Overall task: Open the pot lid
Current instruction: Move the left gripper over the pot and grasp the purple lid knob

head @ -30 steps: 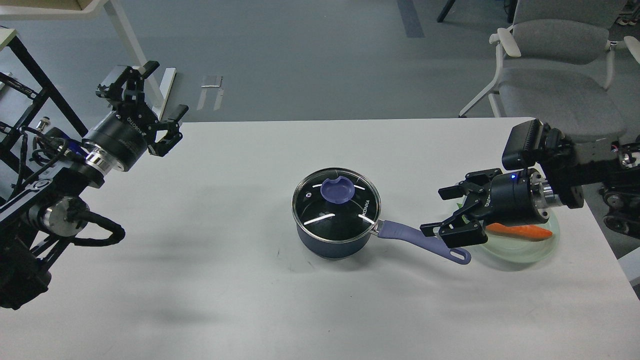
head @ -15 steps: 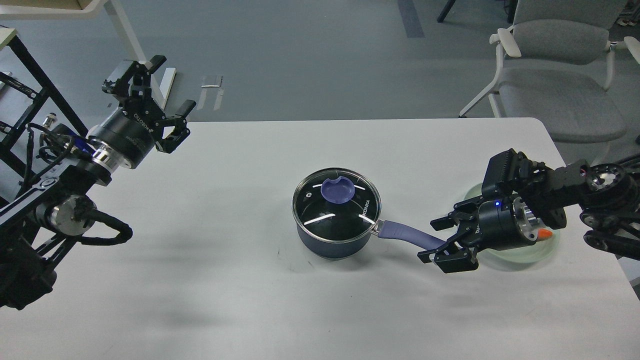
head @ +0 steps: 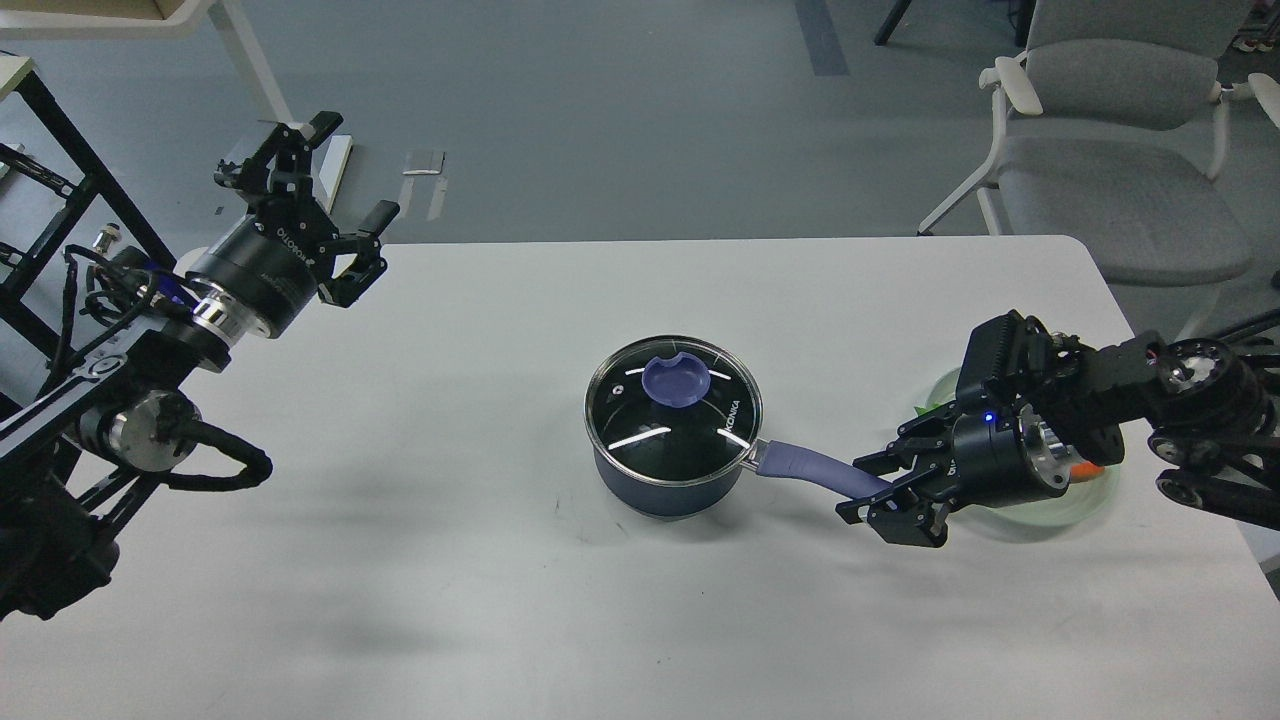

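Observation:
A dark blue pot (head: 668, 490) stands mid-table with its glass lid (head: 672, 410) on; the lid has a purple knob (head: 676, 381). The pot's purple handle (head: 815, 468) points right. My right gripper (head: 866, 488) is at the handle's far end, one finger above it and one below, with a narrow gap; the handle's tip is hidden behind it. I cannot tell whether the fingers touch the handle. My left gripper (head: 338, 200) is open and empty, raised over the table's back left corner, far from the pot.
A pale green glass plate (head: 1085, 502) lies under my right wrist, with an orange carrot tip (head: 1088, 468) showing. A grey chair (head: 1110, 150) stands behind the table's right corner. A black frame (head: 60, 150) stands at the far left.
My right gripper has dropped and moved left onto the end of the pot handle, and its fingers have narrowed around it. My left gripper has risen slightly and shifted right. The pot has not moved.

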`<state>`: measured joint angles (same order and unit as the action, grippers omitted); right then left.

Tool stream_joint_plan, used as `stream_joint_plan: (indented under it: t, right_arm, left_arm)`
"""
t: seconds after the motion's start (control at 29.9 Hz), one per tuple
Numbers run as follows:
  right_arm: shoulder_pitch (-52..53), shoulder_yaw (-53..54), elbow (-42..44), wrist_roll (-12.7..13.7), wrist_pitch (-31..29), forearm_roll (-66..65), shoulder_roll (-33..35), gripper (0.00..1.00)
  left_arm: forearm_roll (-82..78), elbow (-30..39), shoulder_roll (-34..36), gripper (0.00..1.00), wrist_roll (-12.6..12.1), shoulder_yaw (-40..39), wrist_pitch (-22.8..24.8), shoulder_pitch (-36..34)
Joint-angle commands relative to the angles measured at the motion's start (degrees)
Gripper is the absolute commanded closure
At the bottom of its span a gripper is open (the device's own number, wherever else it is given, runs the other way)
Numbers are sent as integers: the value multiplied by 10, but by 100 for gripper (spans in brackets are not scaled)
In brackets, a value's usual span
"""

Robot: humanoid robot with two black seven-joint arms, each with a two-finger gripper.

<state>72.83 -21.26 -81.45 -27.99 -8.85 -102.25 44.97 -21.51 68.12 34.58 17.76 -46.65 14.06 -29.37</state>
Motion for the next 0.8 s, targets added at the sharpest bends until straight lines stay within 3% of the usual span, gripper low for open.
stream_joint_plan:
  t: [0.0,0.23,0.47,0.6,0.7,0.77]
  right_arm:
    - [0,-1,6,0,6,-7,-5,58]
    - [0,-2,6,0,6,-8,-5,67]
    - [1,-1,7,0,7,-8,-4,74]
    - [1,-1,9,0,7,-7,-4,74]
    - [0,-2,9,0,7,-7,-4,74]
    - [0,-2,9,0,7,-7,-4,74]
  left_arm:
    - [0,0,3,1,1,15,0,-1]
    - [-16,-1,2,1,2,17,1,-2]
    - [-165,-1,0,1,10,17,28,-34]
    - [-296,1,-1,1,39,17,38,-78]
    - [-453,22,-5,1,96,23,38,-117]
    - [-539,43,-9,1,102,57,35,-142]
